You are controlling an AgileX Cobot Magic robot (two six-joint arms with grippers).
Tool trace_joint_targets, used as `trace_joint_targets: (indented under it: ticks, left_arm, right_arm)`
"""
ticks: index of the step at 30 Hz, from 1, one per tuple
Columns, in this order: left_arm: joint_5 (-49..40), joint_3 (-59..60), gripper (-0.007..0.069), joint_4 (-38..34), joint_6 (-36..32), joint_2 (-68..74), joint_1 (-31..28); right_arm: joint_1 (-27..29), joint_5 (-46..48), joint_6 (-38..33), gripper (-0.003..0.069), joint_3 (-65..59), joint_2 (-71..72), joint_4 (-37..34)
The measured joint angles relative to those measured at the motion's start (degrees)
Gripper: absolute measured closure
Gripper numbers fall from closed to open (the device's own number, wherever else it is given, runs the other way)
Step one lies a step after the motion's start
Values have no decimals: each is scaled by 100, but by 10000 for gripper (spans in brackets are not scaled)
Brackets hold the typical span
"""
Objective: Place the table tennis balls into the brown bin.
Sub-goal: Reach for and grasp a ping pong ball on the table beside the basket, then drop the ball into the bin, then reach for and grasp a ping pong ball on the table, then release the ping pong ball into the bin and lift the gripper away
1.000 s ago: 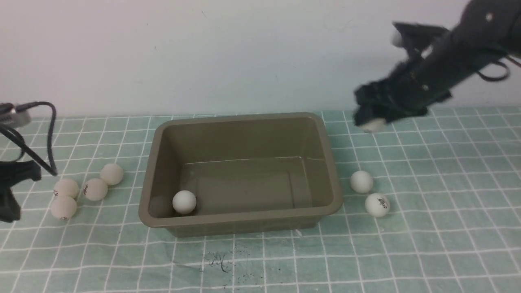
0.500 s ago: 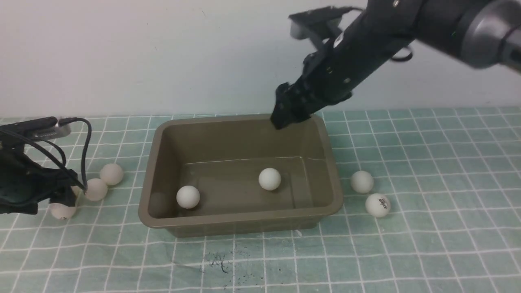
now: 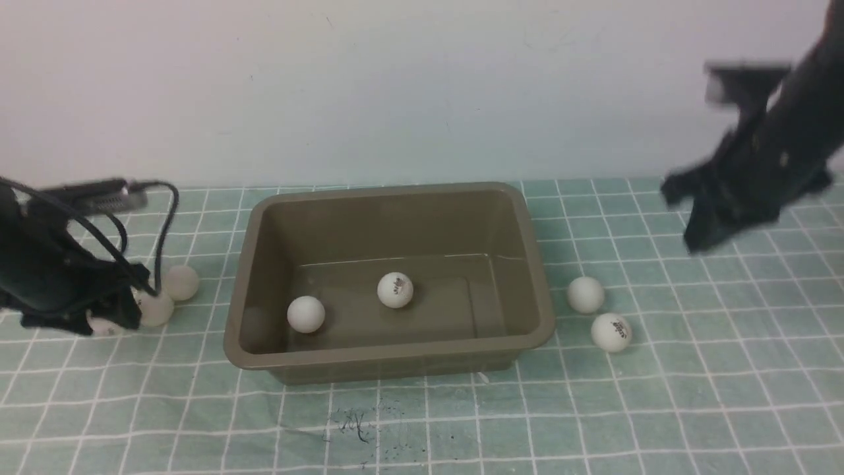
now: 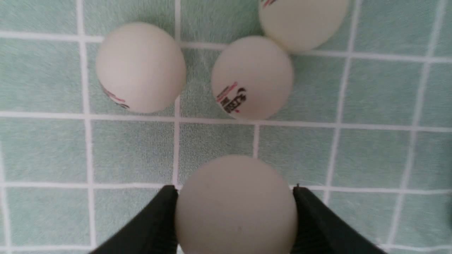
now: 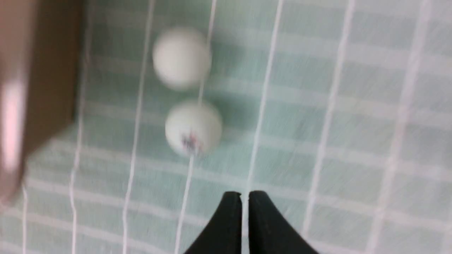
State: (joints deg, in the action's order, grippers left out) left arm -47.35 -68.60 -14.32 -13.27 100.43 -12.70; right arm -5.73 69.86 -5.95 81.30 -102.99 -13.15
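Note:
The brown bin [image 3: 389, 353] stands mid-table with two table tennis balls inside, one plain [image 3: 306, 314] and one with a logo [image 3: 395, 290]. Left of the bin, my left gripper [image 3: 99, 321] sits low among a cluster of balls. It is shut on one ball [image 4: 236, 208], whose sides touch both black fingers. Three more balls [image 4: 140, 67] [image 4: 252, 77] [image 4: 302, 21] lie just beyond it. My right gripper [image 3: 699, 241] hangs blurred above the cloth to the right of the bin, shut and empty [image 5: 244, 197]. Two balls [image 3: 585, 294] [image 3: 611, 332] rest between it and the bin.
A green checked cloth [image 3: 659, 409] covers the table, and a white wall rises behind it. A black cable [image 3: 165, 224] loops off my left wrist. A dark scuff [image 3: 356, 422] marks the cloth in front of the bin.
My right arm carried a ball over the bin, let it go, and swung back right; that ball rolled left inside. My left gripper moved into the left cluster and closed on a ball.

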Motion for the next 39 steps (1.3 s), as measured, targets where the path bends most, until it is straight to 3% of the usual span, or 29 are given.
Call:
trace_joint_targets:
  ticks: [1, 5, 7, 8, 9, 13, 15, 17, 18, 19, 20, 21, 24, 25, 26, 27, 29, 35, 39]
  left_arm:
    - [-30, -24, 272, 0, 0, -39, 5]
    - [-198, -455, 272, -486, 35, -644, 390]
    - [-166, -597, 272, -706, -140, -659, 806]
    - [-166, -597, 272, -706, -140, -659, 806]
    - [-165, -616, 272, -763, -251, -567, 1125]
    - [-153, -616, 248, -799, -326, -60, 1841]
    - [-129, -623, 211, -799, -326, 78, 1962]
    - [-48, -743, 76, -799, -308, 400, 2178]
    - [-50, -759, 76, -799, -296, 414, 2184]
    - [-91, -957, 27, -758, -193, 490, 2209]
    - [-161, -1107, 31, -689, -103, 495, 2209]
    - [-284, -1276, 56, -555, 43, 475, 2169]
    - [-745, -1710, 281, 28, 442, 324, 1894]
    - [-780, -1731, 305, 28, 442, 324, 1894]
    - [-971, -1812, 458, 306, 553, 222, 1660]
    - [-1091, -1843, 529, 472, 597, 155, 1457]
    - [-1352, -1862, 604, 702, 650, 99, 891]
    - [-1697, -1706, 621, 747, 675, 319, -162]
    - [-1359, -1541, 534, 662, 653, 678, -461]
  right_arm:
    - [-9, 0, -13, 627, -61, 0, 0]
    - [-226, -1224, -355, 468, -892, -40, -358]
    - [-446, -1767, -473, 330, -968, -138, -402]
    - [-446, -1804, -483, 330, -968, -149, -402]
    - [-576, -2040, -508, 238, -968, -246, -390]
    - [-747, -2328, -508, 48, -968, -693, -332]
    - [-759, -2356, -508, 29, -968, -805, -332]
    - [-759, -2385, -501, 41, -968, -1004, -328]
    - [-759, -2360, -501, 48, -962, -1009, -323]
    - [-759, -2133, -454, 155, -885, -1018, -273]
    - [-759, -1920, -395, 251, -786, -992, -200]
    - [-759, -1698, -313, 335, -656, -943, -118]
    - [-759, -1201, -12, 302, -151, -619, 206]
    - [-759, -1179, 3, 302, -151, -588, 221]
    - [-767, -1077, 81, 302, 123, -396, 244]
    - [-790, -1050, 104, 304, 280, -239, 201]
    - [-940, -1035, 51, 303, 724, 30, -150]
    - [-1699, -1309, -576, 303, 1268, -158, -823]
    - [-2077, -1472, -672, 254, 1269, -502, -841]
